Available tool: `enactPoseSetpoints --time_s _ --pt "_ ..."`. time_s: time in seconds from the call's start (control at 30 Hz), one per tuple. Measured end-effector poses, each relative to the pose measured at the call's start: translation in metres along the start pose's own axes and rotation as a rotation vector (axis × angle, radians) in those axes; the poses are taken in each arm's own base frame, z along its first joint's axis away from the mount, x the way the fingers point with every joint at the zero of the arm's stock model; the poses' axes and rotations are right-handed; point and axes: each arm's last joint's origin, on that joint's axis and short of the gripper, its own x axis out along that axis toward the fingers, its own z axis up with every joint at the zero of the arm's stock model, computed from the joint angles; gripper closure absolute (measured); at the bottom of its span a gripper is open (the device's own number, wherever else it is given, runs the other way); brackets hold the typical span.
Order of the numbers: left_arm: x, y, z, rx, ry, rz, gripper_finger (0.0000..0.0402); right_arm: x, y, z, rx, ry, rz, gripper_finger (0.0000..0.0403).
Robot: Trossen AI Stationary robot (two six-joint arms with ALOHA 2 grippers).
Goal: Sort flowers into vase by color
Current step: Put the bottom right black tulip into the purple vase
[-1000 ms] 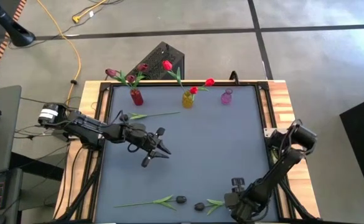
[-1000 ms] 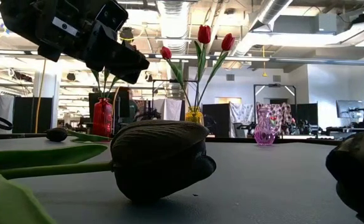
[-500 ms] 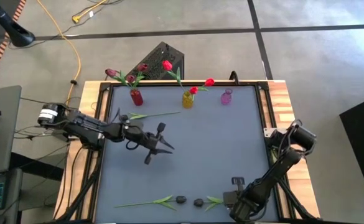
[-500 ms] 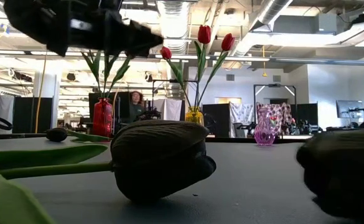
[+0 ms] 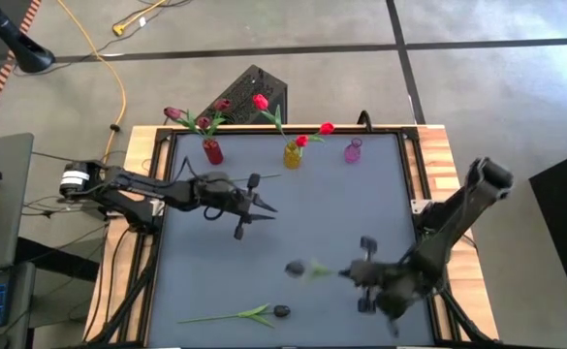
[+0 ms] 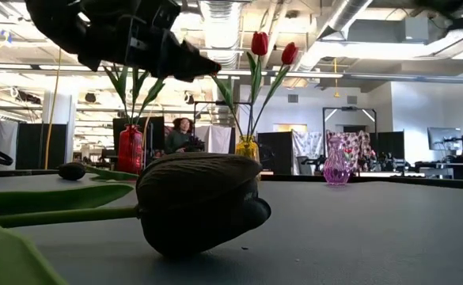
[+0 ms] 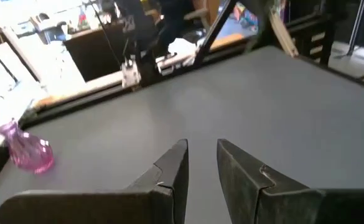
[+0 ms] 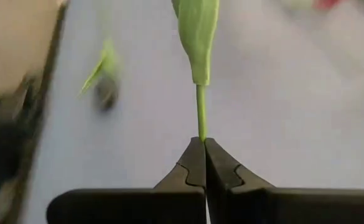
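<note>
My right gripper [image 5: 349, 275] is shut on a dark-headed flower [image 5: 295, 268], which it holds over the table's near middle, the head toward the left. A second dark flower [image 5: 281, 311] lies flat near the front edge and looms large in the low view [image 6: 199, 202]. A third flower's stem [image 5: 267, 176] lies beside my left arm. At the far edge stand a red vase [image 5: 212, 151] with maroon flowers, a yellow vase [image 5: 292, 154] with red flowers and a pink vase [image 5: 352, 150] holding nothing. My left gripper [image 5: 262, 207] hovers open at the left middle, with nothing between its fingers [image 7: 175, 165]. My right gripper pinches the flower's thin green stem [image 8: 201, 124] between its two fingertips [image 8: 193, 155], below a leaf [image 8: 197, 31]. The stem runs straight on from the fingers, in line with them. The flower is lifted clear of the table, roughly level.
Wooden rails [image 5: 438, 155] and dark frame bars border the grey tabletop [image 5: 361, 204]. A black box [image 5: 254, 92] stands behind the far edge. People sit in the room beyond, seen in the low view [image 6: 182, 133].
My right gripper has shut on the stem of the dark flower at the near edge. It has risen and gone toward the far edge, carrying the flower clear of the table. My left gripper has drifted toward the far edge.
</note>
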Motion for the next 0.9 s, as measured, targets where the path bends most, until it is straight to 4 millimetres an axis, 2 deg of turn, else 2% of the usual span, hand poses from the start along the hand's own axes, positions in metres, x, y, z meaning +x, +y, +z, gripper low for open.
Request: enactPoseSetpoints --time_s 0.17,0.27,0.37,0.57,0.7,0.9 --pt "0.0 0.0 -0.004 0.014 0.036 -0.007 0.0329 -0.012 -0.047 -0.009 0.137 -0.254 -0.142 0.0387" --pt "0.0 0.0 -0.004 0.028 0.034 -0.006 0.0329 -0.01 -0.079 -0.01 0.258 -0.39 -0.212 0.0387" --pt "0.0 0.0 -0.004 0.031 0.034 -0.006 0.0329 -0.006 -0.113 -0.006 0.307 -0.485 -0.29 0.0387" --pt "0.0 0.0 -0.003 0.031 0.032 -0.005 0.0329 -0.001 -0.183 -0.003 0.264 -0.582 -0.381 0.0387" --pt "0.0 0.0 -0.004 0.03 0.032 -0.005 0.0329 -0.005 -0.228 -0.005 0.246 -0.651 -0.454 0.0387" --pt "0.0 0.0 -0.004 0.045 0.032 -0.005 0.0329 -0.014 -0.277 -0.013 0.26 -0.766 -0.49 0.0387"
